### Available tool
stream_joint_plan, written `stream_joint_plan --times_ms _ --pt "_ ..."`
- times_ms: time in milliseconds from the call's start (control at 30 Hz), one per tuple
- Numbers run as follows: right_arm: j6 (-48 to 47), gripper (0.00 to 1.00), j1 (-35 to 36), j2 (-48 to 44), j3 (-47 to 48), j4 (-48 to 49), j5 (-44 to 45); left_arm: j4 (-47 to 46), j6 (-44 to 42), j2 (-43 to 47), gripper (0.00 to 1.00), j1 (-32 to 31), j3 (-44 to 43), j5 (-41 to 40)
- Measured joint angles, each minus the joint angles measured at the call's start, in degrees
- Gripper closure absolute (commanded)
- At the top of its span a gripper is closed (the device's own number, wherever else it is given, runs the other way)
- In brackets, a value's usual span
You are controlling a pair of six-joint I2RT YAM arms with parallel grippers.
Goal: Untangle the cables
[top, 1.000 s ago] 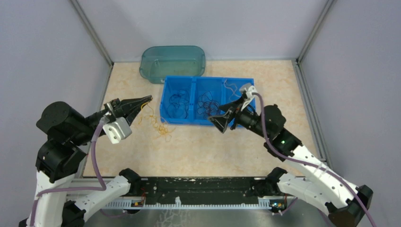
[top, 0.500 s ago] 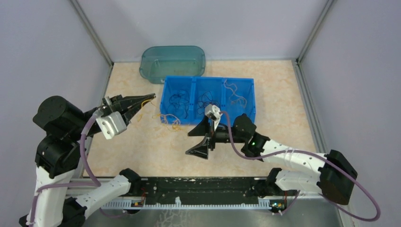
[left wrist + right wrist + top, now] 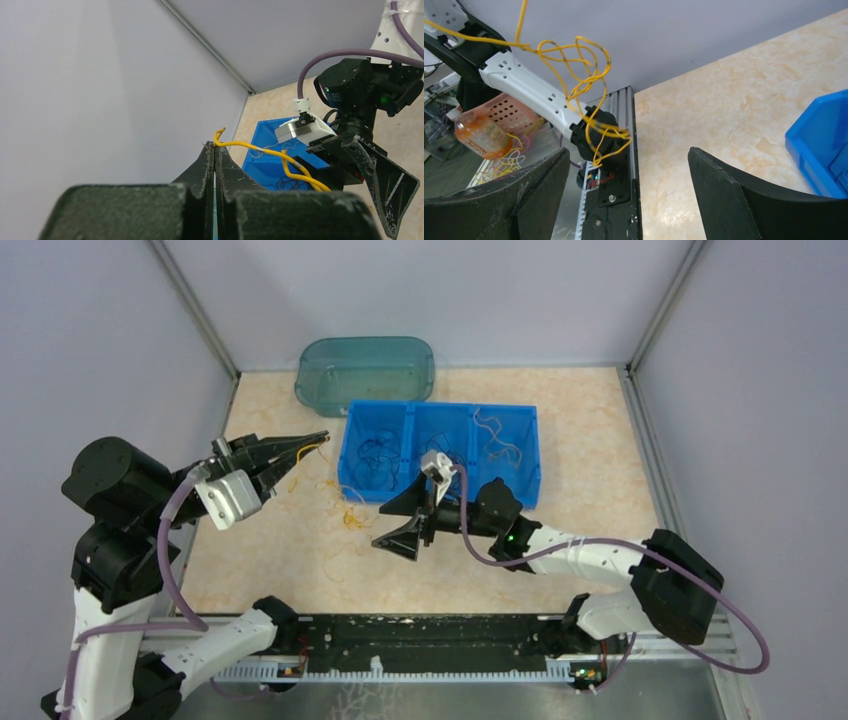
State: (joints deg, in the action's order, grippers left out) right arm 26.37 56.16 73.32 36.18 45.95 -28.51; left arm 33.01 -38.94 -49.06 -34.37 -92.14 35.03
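The left pincer point(image 3: 316, 440), raised near the surface's point(image 3: 600, 440) left edge, is clenched on one end of the thin yellow-orange wire cables point(image 3: 349, 518). Their knotted loops hang above the beige surface off the front-left corner of the blue plastic three-compartment bin point(image 3: 450, 406). Done well, that end should be held high and taut while the right pincer point(image 3: 381, 527), spread wide and empty just right of the dangling clump, closes on one strand, not the knot, and draws away slowly.

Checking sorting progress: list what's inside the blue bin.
The bin has three compartments. Dark cables lie in the left and middle ones, pale wires in the right. The right arm hides the near part of the middle one.
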Motion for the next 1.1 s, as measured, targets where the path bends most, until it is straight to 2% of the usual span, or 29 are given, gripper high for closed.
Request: stream_joint_plan --times_ms 167,233,267,300,333,400,533,700,900,1100 --pt "2.64 0.11 1.66 2.78 0.11 5.51 -0.22 -0.11 -0.02 0.0 1.0 0.0 -0.11 0.02" --pt "3.69 0.21 2.95 3.72 0.13 7.91 -0.55 -0.11 -0.02 0.0 1.0 0.0 -0.11 0.02" --pt "4.09 0.31 3.43 4.13 0.13 9.05 -0.61 -0.15 -0.02 0.0 1.0 0.0 -0.11 0.02" --pt "4.59 0.46 3.85 4.59 0.13 10.29 -0.61 -0.24 -0.02 0.0 1.0 0.0 -0.11 0.02" --pt "4.81 0.68 4.11 4.98 0.13 11.19 -0.46 -0.39 -0.02 -0.02 1.0 0.0 -0.11 0.02" --pt "5.97 0.98 4.22 5.9 0.13 13.38 0.2 -0.57 -0.02 -0.02 1.0 0.0 -0.13 0.02" --pt "7.3 1.0 4.24 6.32 -0.61 16.39 3.61 -0.81 -0.28 -0.02 1.0 0.0 -0.68 -0.04" --pt "6.99 1.0 4.22 4.09 -6.05 17.79 9.7 -1.6 -3.19 0.04 1.0 0.0 -1.01 -1.9" --pt "5.4 1.0 3.91 -6.84 -15.74 13.46 20.22 -5.38 -10.12 0.26 1.0 0.0 -1.92 -9.55" --pt "4.52 1.0 2.99 -15.39 -18.58 8.17 28.02 -9.11 -16.46 0.96 1.0 0.0 -2.01 -16.35"
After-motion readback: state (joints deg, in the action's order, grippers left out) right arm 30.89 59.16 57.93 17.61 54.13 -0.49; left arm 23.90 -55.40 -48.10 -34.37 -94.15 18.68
